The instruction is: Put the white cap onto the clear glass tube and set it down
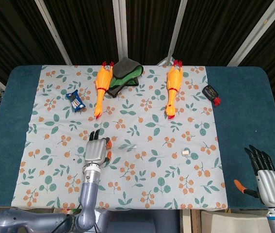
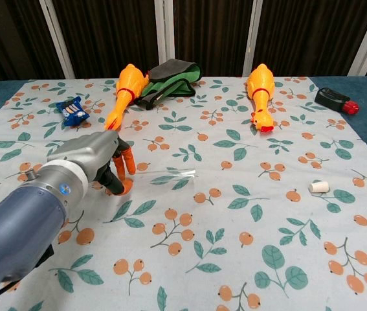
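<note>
Fingers of my left hand (image 2: pixel 99 162) curl down over the leaf-and-berry printed tablecloth (image 2: pixel 235 214), orange tips gripping the near end of the clear glass tube (image 2: pixel 170 173), which lies flat. The small white cap (image 2: pixel 319 187) lies on its side well apart to the right, while my right hand (image 1: pixel 268 177) hovers at the table's blue edge (image 1: pixel 244 121), fingers extended and holding nothing.

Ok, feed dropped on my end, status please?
Left hand gripping the glass tube. Right hand open, off the cloth. White cap lies apart, uncapped. Nothing between them.
</note>
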{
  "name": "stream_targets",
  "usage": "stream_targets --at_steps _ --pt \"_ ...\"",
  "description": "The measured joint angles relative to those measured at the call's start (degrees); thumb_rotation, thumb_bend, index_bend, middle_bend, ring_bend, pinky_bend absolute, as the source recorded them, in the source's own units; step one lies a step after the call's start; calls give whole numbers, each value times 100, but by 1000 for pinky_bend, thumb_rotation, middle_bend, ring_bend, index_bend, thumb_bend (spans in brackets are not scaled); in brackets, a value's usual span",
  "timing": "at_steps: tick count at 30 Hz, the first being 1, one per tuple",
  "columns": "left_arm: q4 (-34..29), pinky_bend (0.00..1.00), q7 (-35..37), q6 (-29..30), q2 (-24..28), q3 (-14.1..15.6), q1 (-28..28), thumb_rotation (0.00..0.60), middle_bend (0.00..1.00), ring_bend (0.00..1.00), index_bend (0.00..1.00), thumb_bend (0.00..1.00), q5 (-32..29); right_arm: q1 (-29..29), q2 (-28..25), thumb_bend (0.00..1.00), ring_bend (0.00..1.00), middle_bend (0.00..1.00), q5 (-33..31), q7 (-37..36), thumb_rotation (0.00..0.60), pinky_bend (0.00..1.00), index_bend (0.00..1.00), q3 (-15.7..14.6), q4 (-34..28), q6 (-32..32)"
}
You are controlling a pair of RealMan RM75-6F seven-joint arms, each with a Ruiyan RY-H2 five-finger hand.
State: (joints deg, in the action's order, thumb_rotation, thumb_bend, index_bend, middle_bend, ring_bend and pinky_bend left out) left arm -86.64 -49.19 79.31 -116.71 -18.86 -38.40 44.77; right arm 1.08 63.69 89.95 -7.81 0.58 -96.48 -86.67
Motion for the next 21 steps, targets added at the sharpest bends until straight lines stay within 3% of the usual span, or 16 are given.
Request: stream_targets --at_steps 12,21 --pt "-451 0 635 -113 676 131 83 600 613 67 594 699 791 3 6 263 0 0 21 46 600 0 0 1 -13 -9" --pt "-732 0 1695 -275 1570 428 368 600 616 67 602 702 1636 27 47 264 0 0 60 199 600 0 0 3 -59 -1"
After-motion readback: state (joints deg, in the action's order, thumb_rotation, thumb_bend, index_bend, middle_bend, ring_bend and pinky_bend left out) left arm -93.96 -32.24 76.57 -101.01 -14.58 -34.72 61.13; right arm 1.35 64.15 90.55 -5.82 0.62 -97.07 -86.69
